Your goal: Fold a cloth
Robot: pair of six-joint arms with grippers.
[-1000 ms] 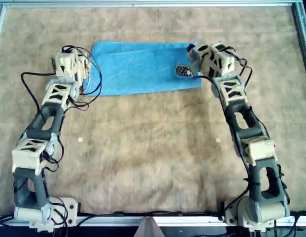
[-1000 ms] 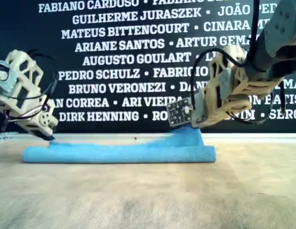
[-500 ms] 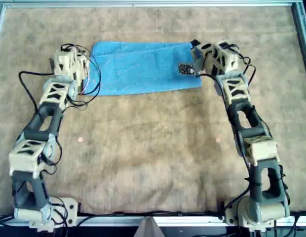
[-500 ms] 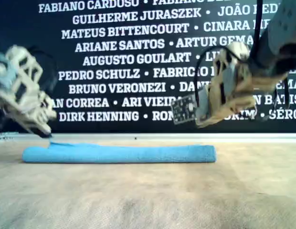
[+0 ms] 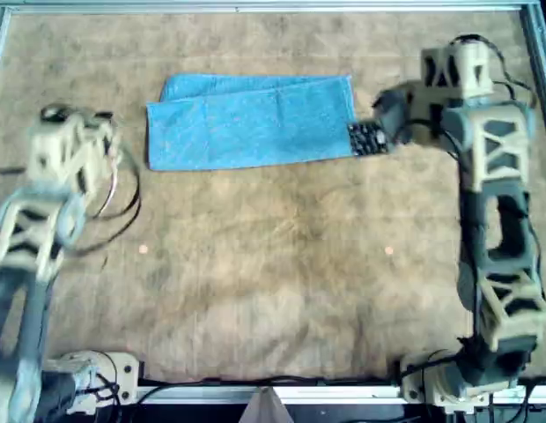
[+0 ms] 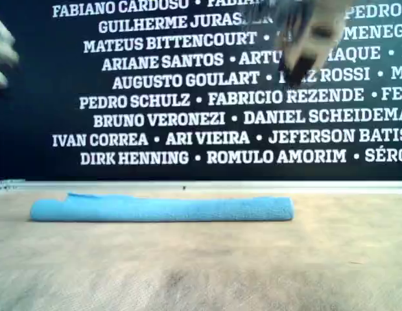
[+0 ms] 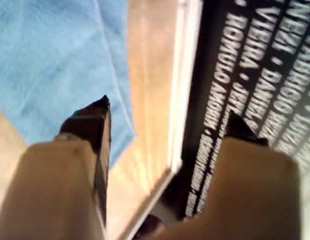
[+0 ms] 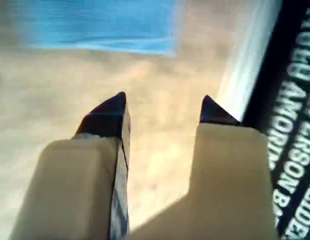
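Observation:
The cloth [image 5: 251, 123] is a light blue towel lying folded in a long flat band on the table; it also shows in the exterior view [image 6: 162, 208]. Its lower layer peeks out along the far edge. My first gripper [image 7: 170, 112] is open and empty, with the cloth [image 7: 50, 55] beyond its fingers. It is blurred in the overhead view [image 5: 75, 132], off the cloth's left end. My second gripper [image 8: 164, 97] is open and empty, high above bare table, with the cloth [image 8: 95, 25] ahead. In the overhead view my second gripper [image 5: 379, 116] is just off the cloth's right end.
A tan woven mat [image 5: 273, 264] covers the table. A metal rail [image 5: 255, 7] runs along the far edge. Behind it hangs a black banner with white names [image 6: 188, 97]. Loose cables [image 5: 123, 198] hang from the first arm.
Both grippers have left the cloth's ends and risen. In the overhead view the first moved left, the second right. The cloth end lifted a second ago now lies flat.

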